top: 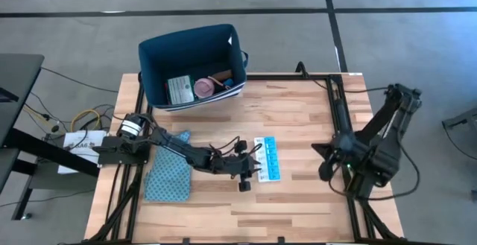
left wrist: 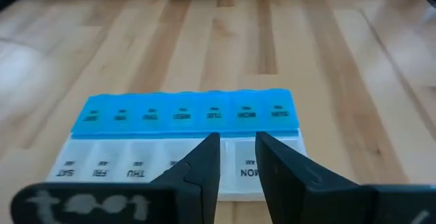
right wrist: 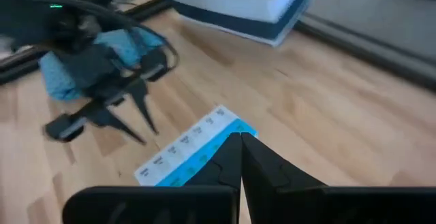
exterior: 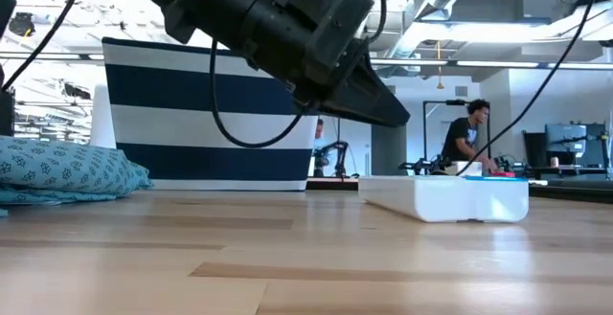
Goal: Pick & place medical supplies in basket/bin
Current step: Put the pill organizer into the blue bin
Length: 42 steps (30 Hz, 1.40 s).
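Observation:
The light blue pill organiser strip [top: 267, 159] lies flat on the table's middle; its day-labelled lids [left wrist: 187, 113] show in the left wrist view. My left gripper [left wrist: 237, 150] is open and hovers just above the strip's near-left side, fingers slanting down [right wrist: 146, 135], touching nothing. In the low view its fingertips [exterior: 397, 119] stand clear above the strip [exterior: 450, 198]. The navy bin [top: 149, 59] sits at the far edge and holds the green-white box [top: 179, 90], the pink disc [top: 203, 88] and other small items. My right gripper [right wrist: 240, 152] is shut and is moving at the table's right.
A blue patterned cloth pouch [top: 168, 172] lies left of the strip, under my left arm. Bare wood stretches between the strip and the right arm [top: 358, 156]. A person [exterior: 469, 133] stands in the room beyond the table.

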Available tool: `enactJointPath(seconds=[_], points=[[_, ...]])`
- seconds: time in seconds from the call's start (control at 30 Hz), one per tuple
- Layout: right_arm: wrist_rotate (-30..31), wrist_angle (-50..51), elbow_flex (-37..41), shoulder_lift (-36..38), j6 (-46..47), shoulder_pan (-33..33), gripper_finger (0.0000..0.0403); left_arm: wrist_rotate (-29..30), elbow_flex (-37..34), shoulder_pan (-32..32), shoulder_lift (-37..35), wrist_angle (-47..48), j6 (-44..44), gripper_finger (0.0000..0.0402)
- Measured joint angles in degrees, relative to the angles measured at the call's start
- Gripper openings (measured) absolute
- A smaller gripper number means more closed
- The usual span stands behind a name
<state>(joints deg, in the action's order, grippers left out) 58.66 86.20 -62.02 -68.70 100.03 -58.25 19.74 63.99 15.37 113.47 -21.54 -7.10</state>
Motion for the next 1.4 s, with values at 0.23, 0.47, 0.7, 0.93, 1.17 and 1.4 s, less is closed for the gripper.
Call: enactJointPath(seconds=[0.23,0.47,0.7,0.93,1.17,1.4], points=[[-1.58,-21.55,16.17,1.77,-10.41,1.83,0.0000,0.09,0.00,-0.21,0.02,0.95,0.54,0.0086],[-1.28,-26.33,17.29,-1.60,-16.48,6.16,0.0000,1.55,0.00,-0.73,0.07,1.46,0.99,0.0086],[-1.75,-32.35,16.53,-2.57,-20.97,10.61,0.0000,1.08,0.00,-1.35,0.07,1.57,-1.19,0.0086],[-2.66,-38.06,16.53,-2.82,-24.78,14.01,0.0000,1.05,0.00,-1.35,0.07,1.57,-2.22,0.0086],[-16.85,-42.27,16.46,-2.16,-20.38,17.39,0.0000,1.13,0.00,-1.37,0.09,1.55,-3.32,0.0086],[-29.37,-43.04,16.46,-4.96,-15.40,23.17,0.0011,1.54,0.00,-1.42,0.09,1.69,-4.12,0.0086]])
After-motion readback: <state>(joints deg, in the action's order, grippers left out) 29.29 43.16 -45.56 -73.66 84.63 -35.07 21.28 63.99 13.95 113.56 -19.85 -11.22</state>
